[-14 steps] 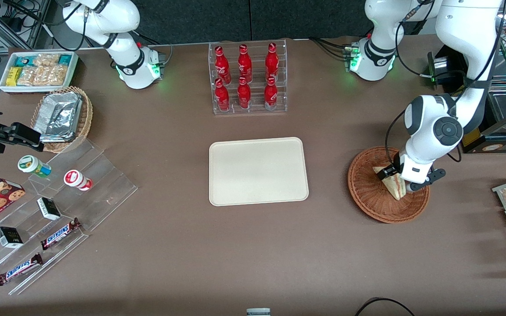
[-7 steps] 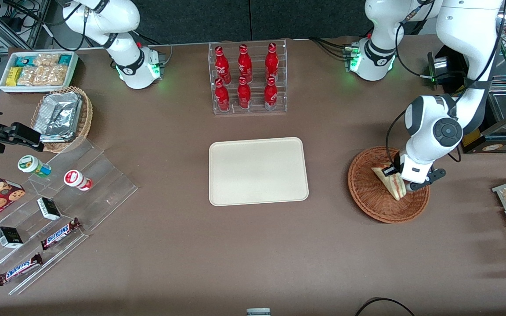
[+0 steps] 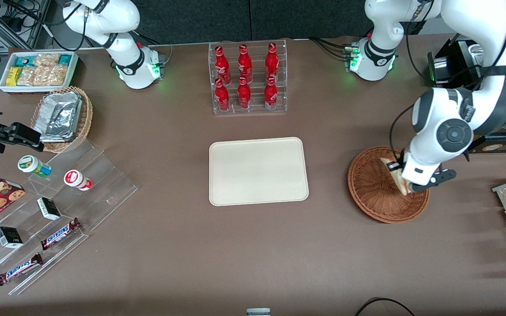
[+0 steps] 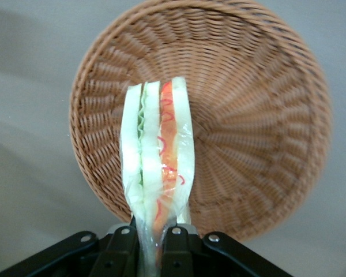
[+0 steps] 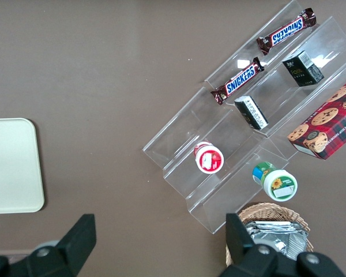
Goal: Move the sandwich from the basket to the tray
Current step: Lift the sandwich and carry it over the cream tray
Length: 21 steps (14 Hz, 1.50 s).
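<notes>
A brown desk fills the scene, and over its working arm's end we see our hand raised above the reddish wicker basket, closed on the sandwich. In the wrist view the two fingers pinch the wedge at one narrow end, through what looks like clear wrapping, and the rest of it juts out free from the hand with the basket's woven bowl below it and apart from it. So we judge the sandwich lifted clear of the basket but not yet carried off; the cream tray lies bare, well apart from the hand toward the middle of the desk. What worries us is the hold: soft bread pinched at one end could sag, pivot or slide out of the slippery wrap during a quick sideways move, and a harder squeeze would crush the layers. A low carry could also catch the hanging end on the basket's rim and drag the basket along. The rack of red bottles stands farther from the front camera than the tray, so a wide swing that way risks a knock. Releasing too high over the tray may let the wedge topple or bounce past the low rim.
</notes>
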Available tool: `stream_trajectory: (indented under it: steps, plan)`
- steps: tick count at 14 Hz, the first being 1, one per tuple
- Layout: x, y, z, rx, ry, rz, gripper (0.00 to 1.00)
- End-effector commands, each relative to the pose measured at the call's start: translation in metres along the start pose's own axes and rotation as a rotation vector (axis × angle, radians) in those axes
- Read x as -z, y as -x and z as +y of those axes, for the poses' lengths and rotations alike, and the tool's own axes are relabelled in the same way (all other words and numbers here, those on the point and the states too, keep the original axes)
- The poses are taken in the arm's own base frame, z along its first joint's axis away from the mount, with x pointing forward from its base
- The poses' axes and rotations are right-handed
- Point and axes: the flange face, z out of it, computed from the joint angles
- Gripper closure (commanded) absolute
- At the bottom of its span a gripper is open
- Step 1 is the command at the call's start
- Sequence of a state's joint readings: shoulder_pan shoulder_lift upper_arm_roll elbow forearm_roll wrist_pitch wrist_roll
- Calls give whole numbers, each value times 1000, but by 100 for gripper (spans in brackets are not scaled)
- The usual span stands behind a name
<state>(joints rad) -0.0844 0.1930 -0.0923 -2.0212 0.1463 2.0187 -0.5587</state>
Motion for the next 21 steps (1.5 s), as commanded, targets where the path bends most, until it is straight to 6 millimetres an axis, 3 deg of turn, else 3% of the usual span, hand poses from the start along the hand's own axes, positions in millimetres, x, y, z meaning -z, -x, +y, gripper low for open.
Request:
stream_trajectory:
  steps: [1, 5, 8, 13, 17, 21]
  plan:
    - [25, 27, 59, -86, -18, 23, 100]
    - [40, 67, 151, -166, 95, -11, 100]
    - [39, 103, 225, -269, 98, -1, 100]
    - [34, 140, 320, -243, 122, 25, 100]
    - [25, 162, 366, -253, 137, 35, 100]
    - [3, 172, 391, -295, 188, 53, 100]
